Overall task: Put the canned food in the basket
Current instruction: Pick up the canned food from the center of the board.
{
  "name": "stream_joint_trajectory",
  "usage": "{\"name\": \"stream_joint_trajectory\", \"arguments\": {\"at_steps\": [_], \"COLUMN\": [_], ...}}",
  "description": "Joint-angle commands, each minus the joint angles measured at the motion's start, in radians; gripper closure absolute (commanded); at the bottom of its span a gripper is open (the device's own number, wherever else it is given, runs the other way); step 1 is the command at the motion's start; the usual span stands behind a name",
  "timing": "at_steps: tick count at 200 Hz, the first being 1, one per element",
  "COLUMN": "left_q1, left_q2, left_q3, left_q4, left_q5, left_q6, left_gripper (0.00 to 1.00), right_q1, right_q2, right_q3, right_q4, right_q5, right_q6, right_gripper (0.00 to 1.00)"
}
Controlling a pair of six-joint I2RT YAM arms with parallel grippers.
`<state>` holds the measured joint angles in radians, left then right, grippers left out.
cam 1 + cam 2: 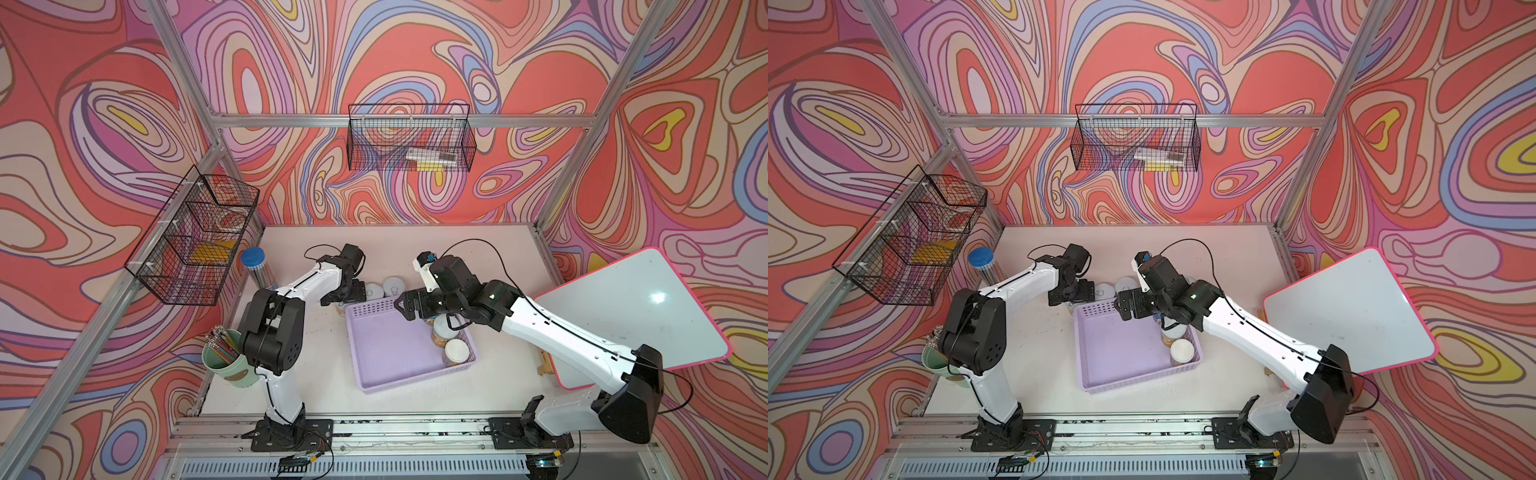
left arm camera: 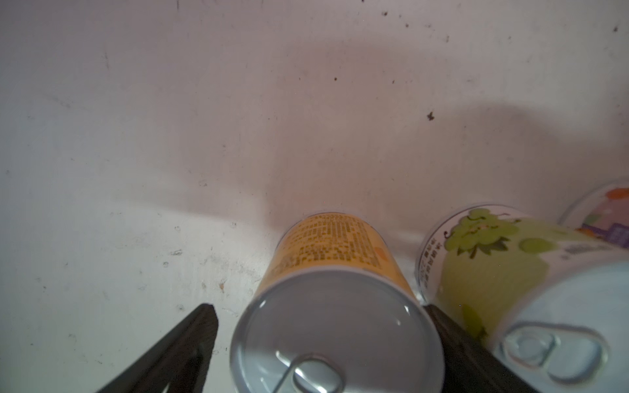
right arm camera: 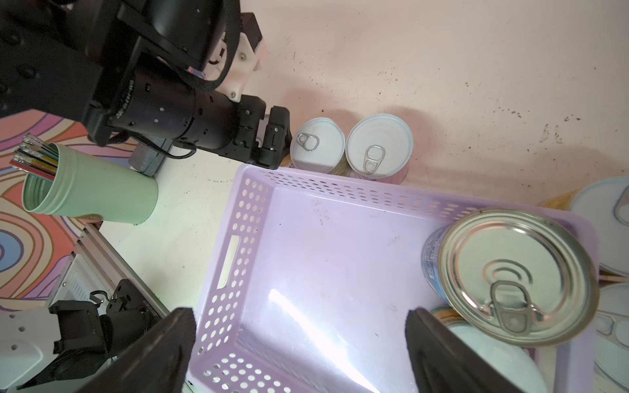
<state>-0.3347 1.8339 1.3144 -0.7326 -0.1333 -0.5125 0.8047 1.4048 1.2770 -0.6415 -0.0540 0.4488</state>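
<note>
The lilac basket point(image 1: 390, 353) point(image 3: 306, 238) lies mid-table. Two small cans point(image 1: 457, 351) point(image 1: 445, 332) stand along its right wall, and the bigger blue-label can point(image 3: 517, 275) sits at its far right corner. My left gripper point(image 1: 345, 300) point(image 2: 318, 306) is open just behind the basket's far left corner, its fingers either side of an upright yellow-label can point(image 2: 337, 258), with a gap at one finger. Beside it stand a green-label can point(image 2: 493, 258) and another point(image 3: 379, 141). My right gripper point(image 1: 403, 308) point(image 3: 301, 311) hangs open and empty over the basket's far end.
A pale green pencil cup point(image 1: 224, 361) and a blue-capped clear tube point(image 1: 255, 266) stand by the left arm. A pink-edged whiteboard point(image 1: 636, 316) leans at the right. Black wire baskets hang on the left wall point(image 1: 195, 237) and back wall point(image 1: 411, 137).
</note>
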Motion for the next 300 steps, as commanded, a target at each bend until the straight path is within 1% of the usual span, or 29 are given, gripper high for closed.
{"name": "stream_joint_trajectory", "arguments": {"at_steps": [1, 15, 37, 49, 82, 131, 166, 229, 300], "left_q1": [0.002, 0.002, 0.003, 0.007, 0.020, 0.034, 0.037, 0.053, 0.057], "left_q2": [-0.055, -0.068, -0.067, -0.061, -0.055, -0.053, -0.054, -0.091, -0.179], "left_q3": [-0.035, -0.051, -0.054, -0.053, -0.049, -0.055, -0.066, -0.072, -0.006], "left_q4": [-0.033, -0.034, -0.042, -0.040, -0.031, -0.016, -0.011, -0.030, -0.105], "left_q5": [-0.011, -0.023, -0.035, -0.027, -0.010, 0.024, 0.031, -0.008, -0.057], "left_q6": [0.001, 0.002, 0.008, 0.009, 0.012, 0.014, 0.017, 0.038, 0.074], "left_gripper": [0.04, 0.04, 0.09, 0.11, 0.12, 0.18, 0.21, 0.25, 0.27], "right_q1": [0.005, 0.004, 0.006, 0.008, 0.013, 0.017, 0.018, 0.017, 0.017], "right_q2": [0.014, 0.021, 0.035, 0.041, 0.061, 0.076, 0.079, 0.089, 0.086], "right_q3": [0.004, 0.009, 0.019, 0.027, 0.047, 0.059, 0.058, 0.074, 0.088], "right_q4": [0.020, 0.020, 0.020, 0.020, 0.009, 0.006, 0.055, 0.110, 0.130], "right_q5": [-0.010, -0.013, -0.018, -0.022, -0.022, -0.030, -0.066, -0.083, -0.070], "right_q6": [-0.006, -0.006, -0.006, -0.005, -0.009, -0.008, 0.005, 0.027, 0.031], "right_gripper": [0.02, 0.03, 0.03, 0.03, 0.03, 0.04, 0.04, 0.04, 0.04]}}
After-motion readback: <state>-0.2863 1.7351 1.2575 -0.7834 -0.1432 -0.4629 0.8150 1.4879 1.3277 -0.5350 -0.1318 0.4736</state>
